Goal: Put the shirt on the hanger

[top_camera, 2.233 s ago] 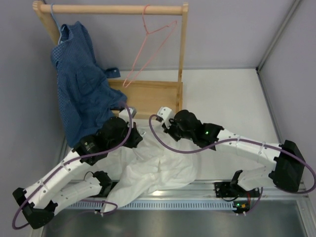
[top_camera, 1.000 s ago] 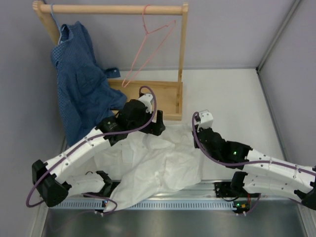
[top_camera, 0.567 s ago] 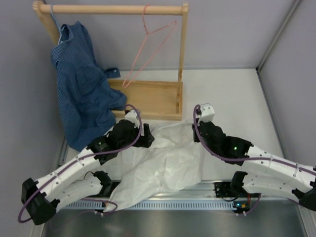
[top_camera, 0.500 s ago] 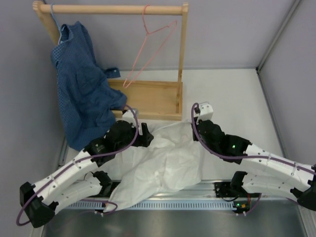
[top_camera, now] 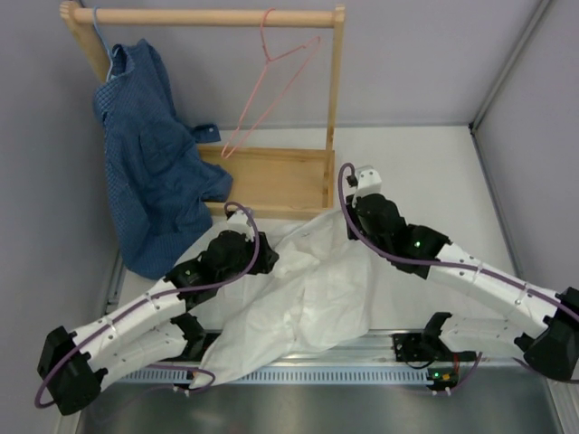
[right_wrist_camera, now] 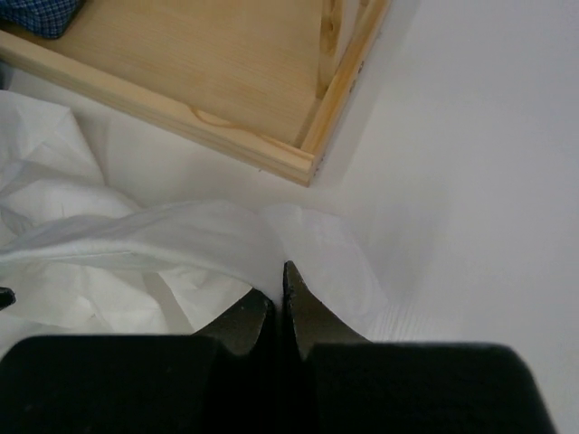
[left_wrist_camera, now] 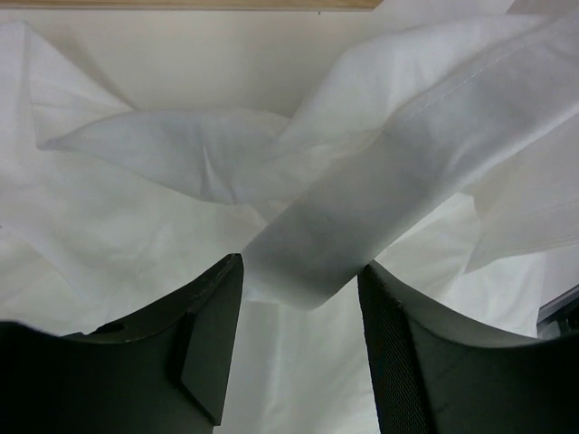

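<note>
Pulled back, the shirt (top_camera: 308, 289) lies diagonally; right fingers (right_wrist_camera: 306, 318) seemingly pinch it; left fingers (left_wrist_camera: 213, 334) spread.

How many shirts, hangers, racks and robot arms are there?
Shirts: 2 (white shirt, blue checked shirt)
Hangers: 2 (pink hanger, pale blue hanger)
Racks: 1 (wooden rack)
Robot arms: 2 (left arm, right arm)
Total: 7

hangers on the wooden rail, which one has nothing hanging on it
The pink wire hanger, near the right end of the rail. It hangs bare, while the pale blue hanger at the left end carries the blue checked shirt.
</note>
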Controlling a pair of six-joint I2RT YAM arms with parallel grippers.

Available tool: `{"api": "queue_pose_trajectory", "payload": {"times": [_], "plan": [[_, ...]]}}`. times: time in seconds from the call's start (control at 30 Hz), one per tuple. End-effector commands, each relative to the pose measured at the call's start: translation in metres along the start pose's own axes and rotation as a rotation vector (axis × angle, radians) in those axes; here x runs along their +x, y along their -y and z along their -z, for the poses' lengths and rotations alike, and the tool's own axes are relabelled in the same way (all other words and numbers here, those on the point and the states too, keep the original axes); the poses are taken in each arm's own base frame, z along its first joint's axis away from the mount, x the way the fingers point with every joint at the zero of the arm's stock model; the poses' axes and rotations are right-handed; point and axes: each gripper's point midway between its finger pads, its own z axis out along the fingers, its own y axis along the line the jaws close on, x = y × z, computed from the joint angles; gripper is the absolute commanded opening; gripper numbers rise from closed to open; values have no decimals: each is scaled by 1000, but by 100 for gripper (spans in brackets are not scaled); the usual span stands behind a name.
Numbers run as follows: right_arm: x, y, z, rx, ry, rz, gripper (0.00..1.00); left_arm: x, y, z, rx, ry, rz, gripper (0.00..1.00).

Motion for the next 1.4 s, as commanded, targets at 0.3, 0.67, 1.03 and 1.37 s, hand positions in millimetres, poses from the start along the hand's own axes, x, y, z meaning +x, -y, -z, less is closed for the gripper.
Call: {"api": "queue_pose_trajectory", "payload": {"times": [0.3,0.67,1.03,1.37], "plan": [[-14,-20,-54,-19,-83,50,0,-31,17,7,52,125,17,73],[-40,-2,-80,36,-110,61,0,-3,14,-4,7,96,13,65],[-38,-9,-83,-8,-123,24,0,12,-11,-34,-182,54,-1,50],[-12,-11,-68,-74,-142,17,0,7,-11,-51,-251,62,32,26]]}}
